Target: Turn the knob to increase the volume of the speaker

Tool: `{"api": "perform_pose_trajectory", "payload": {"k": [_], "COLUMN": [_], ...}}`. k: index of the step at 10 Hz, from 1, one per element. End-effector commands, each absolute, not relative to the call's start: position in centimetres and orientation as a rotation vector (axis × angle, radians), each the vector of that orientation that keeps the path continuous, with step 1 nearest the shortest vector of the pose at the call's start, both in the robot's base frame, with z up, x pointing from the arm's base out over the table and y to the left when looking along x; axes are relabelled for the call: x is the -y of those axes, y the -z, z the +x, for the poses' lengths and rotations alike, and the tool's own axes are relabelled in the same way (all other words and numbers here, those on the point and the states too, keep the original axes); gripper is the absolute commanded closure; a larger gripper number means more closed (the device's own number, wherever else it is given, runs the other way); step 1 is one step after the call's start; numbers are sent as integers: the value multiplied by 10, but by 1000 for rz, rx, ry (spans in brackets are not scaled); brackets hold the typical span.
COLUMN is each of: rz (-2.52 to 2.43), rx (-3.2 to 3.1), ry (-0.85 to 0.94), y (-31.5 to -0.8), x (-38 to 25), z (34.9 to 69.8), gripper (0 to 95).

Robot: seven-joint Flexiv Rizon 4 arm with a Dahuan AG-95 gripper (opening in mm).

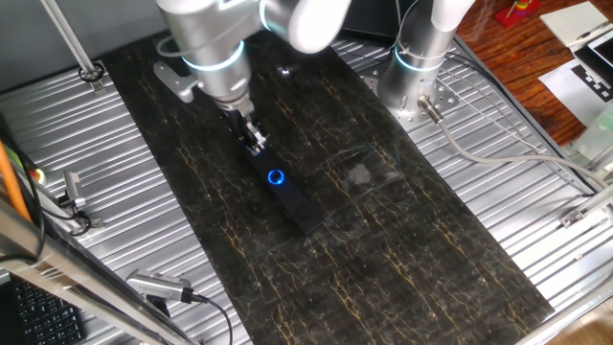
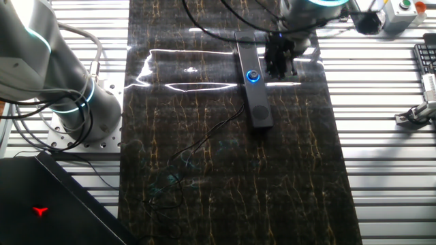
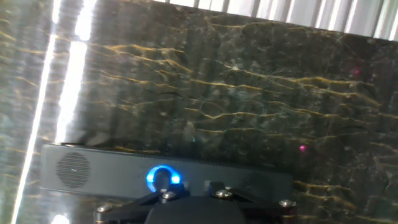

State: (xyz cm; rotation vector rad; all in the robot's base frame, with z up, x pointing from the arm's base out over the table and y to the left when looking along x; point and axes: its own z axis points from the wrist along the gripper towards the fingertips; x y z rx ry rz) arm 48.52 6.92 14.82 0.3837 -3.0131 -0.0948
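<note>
The speaker (image 1: 292,196) is a slim black bar lying on the dark marbled mat. The knob (image 1: 276,177) glows with a blue ring at the middle of the speaker. My gripper (image 1: 255,142) points down beside the speaker's far half, close to the knob but apart from it. In the other fixed view the gripper (image 2: 278,62) hangs right of the knob (image 2: 253,76) and beside the speaker (image 2: 253,78). In the hand view the speaker (image 3: 112,171) lies across the bottom with the knob (image 3: 163,178) just above the gripper's base (image 3: 193,208). The fingertips are hidden.
The dark marbled mat (image 1: 383,220) lies on a ribbed metal table (image 1: 105,192). A second arm's base (image 1: 414,77) stands at the back right. A thin cable (image 2: 204,139) runs from the speaker over the mat. A keyboard (image 2: 426,58) lies at the table's edge.
</note>
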Motion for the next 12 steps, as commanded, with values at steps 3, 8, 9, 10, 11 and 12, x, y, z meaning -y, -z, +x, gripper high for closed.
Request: {"api": "perform_pose_trajectory", "payload": {"k": [3,8,9,10,11,12], "rz": [386,399,417,490,581,655], "rx": [3007,3008,3006,2996,2985,2972], "ry": [88,87,88,90,97,99], "y": [-129,-116,-115,-115,-115,-114], "x": [-89,-99,-99,-99,-100,-100], "z": [482,467,466,466,465,463], "gripper": [760,570,570,570,570,570]}}
